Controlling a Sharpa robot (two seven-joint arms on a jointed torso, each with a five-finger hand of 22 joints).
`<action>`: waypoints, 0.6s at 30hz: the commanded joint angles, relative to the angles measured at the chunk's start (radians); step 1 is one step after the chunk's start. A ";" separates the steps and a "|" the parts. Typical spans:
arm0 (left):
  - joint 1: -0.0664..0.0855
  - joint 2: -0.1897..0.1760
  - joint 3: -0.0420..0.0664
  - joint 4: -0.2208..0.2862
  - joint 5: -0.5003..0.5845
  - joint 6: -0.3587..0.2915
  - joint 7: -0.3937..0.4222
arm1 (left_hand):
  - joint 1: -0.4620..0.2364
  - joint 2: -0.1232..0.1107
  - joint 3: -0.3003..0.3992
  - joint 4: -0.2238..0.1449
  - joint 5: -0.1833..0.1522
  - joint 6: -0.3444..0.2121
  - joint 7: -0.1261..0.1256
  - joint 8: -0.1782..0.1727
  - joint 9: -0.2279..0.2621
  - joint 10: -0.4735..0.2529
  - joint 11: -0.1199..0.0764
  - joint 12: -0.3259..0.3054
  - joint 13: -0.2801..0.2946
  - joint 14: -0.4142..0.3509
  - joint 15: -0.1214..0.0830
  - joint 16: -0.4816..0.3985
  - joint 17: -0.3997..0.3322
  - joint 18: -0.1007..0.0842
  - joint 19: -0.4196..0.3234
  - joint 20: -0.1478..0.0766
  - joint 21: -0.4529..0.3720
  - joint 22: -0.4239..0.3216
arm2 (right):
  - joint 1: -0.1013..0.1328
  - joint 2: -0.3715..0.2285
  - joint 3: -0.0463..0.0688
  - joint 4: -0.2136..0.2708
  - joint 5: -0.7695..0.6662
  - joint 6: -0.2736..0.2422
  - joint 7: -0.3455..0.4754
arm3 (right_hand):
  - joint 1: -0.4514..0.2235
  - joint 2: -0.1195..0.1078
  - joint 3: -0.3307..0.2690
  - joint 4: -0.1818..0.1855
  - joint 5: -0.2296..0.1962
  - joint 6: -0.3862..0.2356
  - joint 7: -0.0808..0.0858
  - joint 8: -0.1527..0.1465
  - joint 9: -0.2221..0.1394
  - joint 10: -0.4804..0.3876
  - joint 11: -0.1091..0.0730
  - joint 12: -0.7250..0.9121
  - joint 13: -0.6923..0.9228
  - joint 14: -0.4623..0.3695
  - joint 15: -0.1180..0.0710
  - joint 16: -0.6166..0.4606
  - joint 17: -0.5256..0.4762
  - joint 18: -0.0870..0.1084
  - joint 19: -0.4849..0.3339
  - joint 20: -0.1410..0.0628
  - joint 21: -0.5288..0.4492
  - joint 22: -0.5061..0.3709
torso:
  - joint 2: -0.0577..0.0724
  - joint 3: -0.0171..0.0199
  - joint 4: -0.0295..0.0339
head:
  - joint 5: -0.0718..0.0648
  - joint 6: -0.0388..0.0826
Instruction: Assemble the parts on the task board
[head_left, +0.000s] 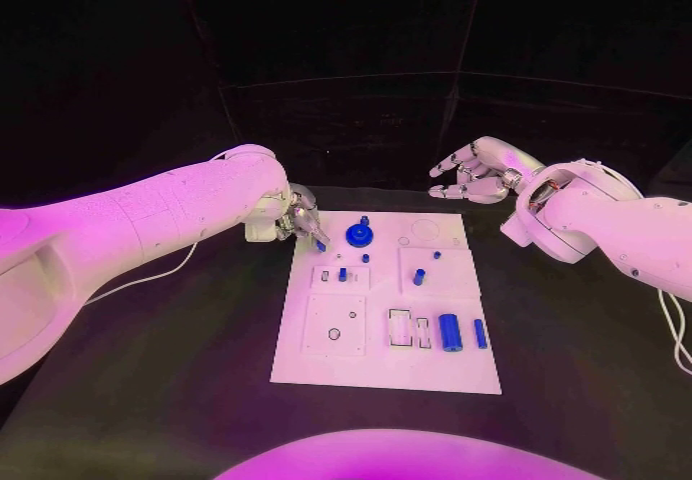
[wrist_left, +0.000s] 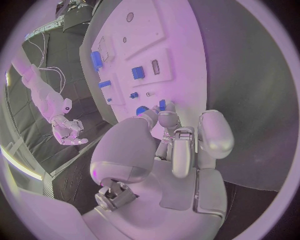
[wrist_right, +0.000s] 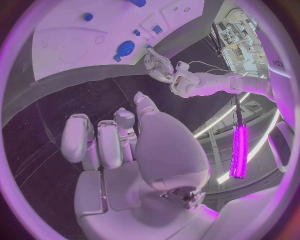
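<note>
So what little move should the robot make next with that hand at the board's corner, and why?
Probably keep the left hand's fingertips closed on the small blue piece between them and carry it to its place. The hand is already at the white board's far left corner, holding that piece, while the right hand hangs open off the board, holding nothing.

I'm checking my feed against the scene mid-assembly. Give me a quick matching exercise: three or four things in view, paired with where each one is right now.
Things:
1. left hand
2. right hand
3. round blue part
4. blue cylinder

Places:
A. lying in the board's near right area
B. off the task board, beyond its far right corner
C. at the board's far left corner
D. on the board's far end, near the middle

Pairs: 1-C, 2-B, 3-D, 4-A
</note>
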 joint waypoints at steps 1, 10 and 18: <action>0.003 -0.031 0.000 0.057 0.018 -0.101 0.049 | -0.032 -0.013 0.171 -0.127 0.002 0.007 -0.003 0.013 0.005 0.009 0.000 -0.003 -0.002 0.098 0.004 0.000 0.247 -0.001 0.000 0.001 -0.006 0.003 | 0.002 -0.002 0.001 -0.002 -0.002 -0.006 0.002 | 0.006 0.003 -0.002 0.003 0.003 -0.006 0.001 0.002 0.001 0.000 0.001 0.001 -0.001 0.035 -0.002 -0.003 0.001 0.019 0.001 0.000 -0.007 -0.001 | -0.003 0.0006 0.0050 | 0.000 -0.001; 0.001 -0.134 -0.001 0.216 0.038 -0.206 0.084 | -0.073 -0.041 0.247 -0.135 0.001 0.006 -0.005 0.030 0.015 0.016 -0.002 -0.004 -0.004 0.099 0.003 0.001 0.249 -0.001 0.002 0.000 -0.005 0.007 | 0.002 -0.003 0.001 -0.002 -0.002 -0.006 0.001 | 0.006 0.003 -0.002 0.004 0.005 -0.006 0.001 0.002 0.001 0.000 0.001 0.000 -0.002 0.035 -0.002 -0.003 0.000 0.019 0.001 0.000 -0.007 -0.002 | -0.005 0.0007 0.0094 | -0.002 -0.003; -0.012 -0.208 -0.023 0.334 0.005 -0.263 0.106 | -0.078 -0.065 0.276 -0.148 0.002 0.011 -0.009 0.039 0.019 0.025 -0.005 -0.001 0.001 0.100 0.001 0.004 0.257 -0.002 0.004 -0.001 -0.001 0.013 | 0.002 -0.003 0.001 -0.003 -0.002 -0.006 0.001 | 0.006 0.003 -0.002 0.004 0.005 -0.006 0.001 0.002 0.001 0.000 0.001 0.000 -0.002 0.035 -0.002 -0.003 0.000 0.019 0.001 0.000 -0.007 -0.002 | -0.004 0.0001 0.0063 | 0.006 -0.005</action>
